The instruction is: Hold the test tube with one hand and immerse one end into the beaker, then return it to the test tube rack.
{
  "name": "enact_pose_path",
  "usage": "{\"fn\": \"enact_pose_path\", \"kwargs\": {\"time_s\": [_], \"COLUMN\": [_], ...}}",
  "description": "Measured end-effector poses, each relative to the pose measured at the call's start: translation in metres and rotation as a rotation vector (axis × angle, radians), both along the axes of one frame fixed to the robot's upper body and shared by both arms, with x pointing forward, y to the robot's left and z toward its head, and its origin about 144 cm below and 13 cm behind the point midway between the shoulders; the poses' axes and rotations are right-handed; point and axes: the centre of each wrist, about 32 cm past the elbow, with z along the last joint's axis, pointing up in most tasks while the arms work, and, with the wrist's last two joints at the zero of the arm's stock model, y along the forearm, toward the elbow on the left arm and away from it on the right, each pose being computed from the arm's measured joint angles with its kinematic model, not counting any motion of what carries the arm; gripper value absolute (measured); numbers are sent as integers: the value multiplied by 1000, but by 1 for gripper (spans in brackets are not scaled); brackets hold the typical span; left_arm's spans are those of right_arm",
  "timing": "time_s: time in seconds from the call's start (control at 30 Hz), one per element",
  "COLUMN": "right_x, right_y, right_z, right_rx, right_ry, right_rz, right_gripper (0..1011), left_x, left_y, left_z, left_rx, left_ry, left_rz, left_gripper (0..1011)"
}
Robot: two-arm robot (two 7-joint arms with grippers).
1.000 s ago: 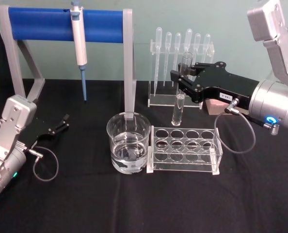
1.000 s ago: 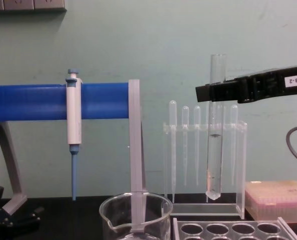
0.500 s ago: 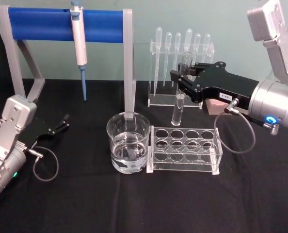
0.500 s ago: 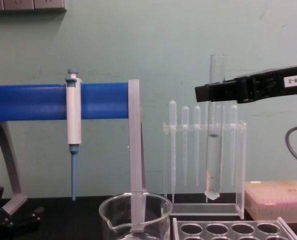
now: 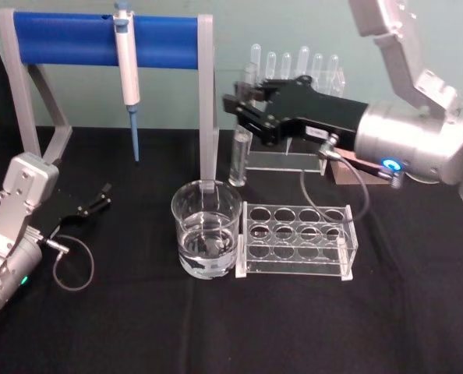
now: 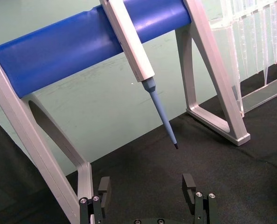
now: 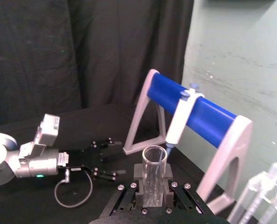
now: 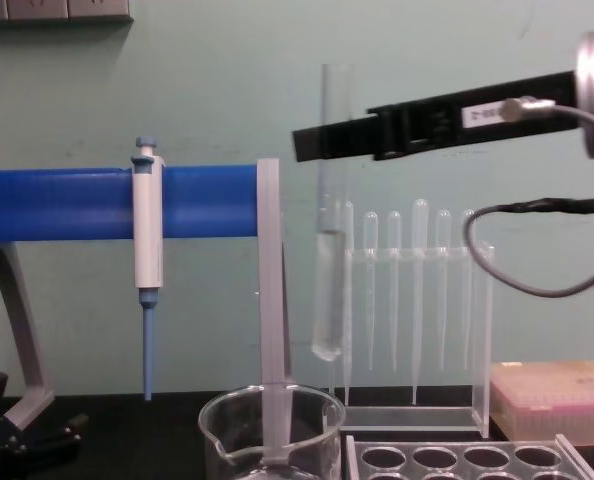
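The test tube (image 5: 238, 158) stands upright, pinched near its upper part between the closed jaws of the right gripper (image 5: 245, 106). Its open rim rises above the fingers and its rounded end hangs below them, off the table. Clear liquid fills the tube's lower part, seen in the chest view (image 8: 328, 290).

Below the gripper and slightly nearer the robot sits the beaker (image 5: 187, 212), with a shallow pool of clear liquid at its bottom. The tube's end hangs above the beaker's rim and apart from it. Under the gripper's wrist side, just beside the beaker, lies the clear test tube rack (image 5: 297, 266) with its rows of round holes.

Behind the gripper stands a clear holder of plastic droppers (image 5: 303, 61). To the gripper's left is a grey stand with a blue bar (image 5: 68, 39), and a white-and-blue pipette (image 5: 126, 70) hangs from it. A pink box (image 8: 554, 399) sits below the arm.

Everything rests on a black cloth-covered table (image 5: 216, 327) against a pale green wall (image 8: 277, 60). A black curtain (image 7: 59, 56) hangs at one side.

Well to the left, the left gripper (image 5: 102, 195) rests low by the table with its fingers apart.
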Motion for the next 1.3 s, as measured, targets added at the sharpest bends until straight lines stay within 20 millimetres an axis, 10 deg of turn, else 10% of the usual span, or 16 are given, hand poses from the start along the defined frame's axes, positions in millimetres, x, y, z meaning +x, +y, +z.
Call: {"fn": "enact_pose_path", "kwargs": {"time_s": [1.3], "right_x": [23], "right_y": [33], "right_z": [-95], "right_rx": [-40], "right_ry": [132], "right_rz": [21], "right_gripper": [226], "left_x": [0], "left_y": [0], "left_z": [0], "left_rx": [0], "left_ry": [0], "left_rz": [0], "left_gripper": [1000]}}
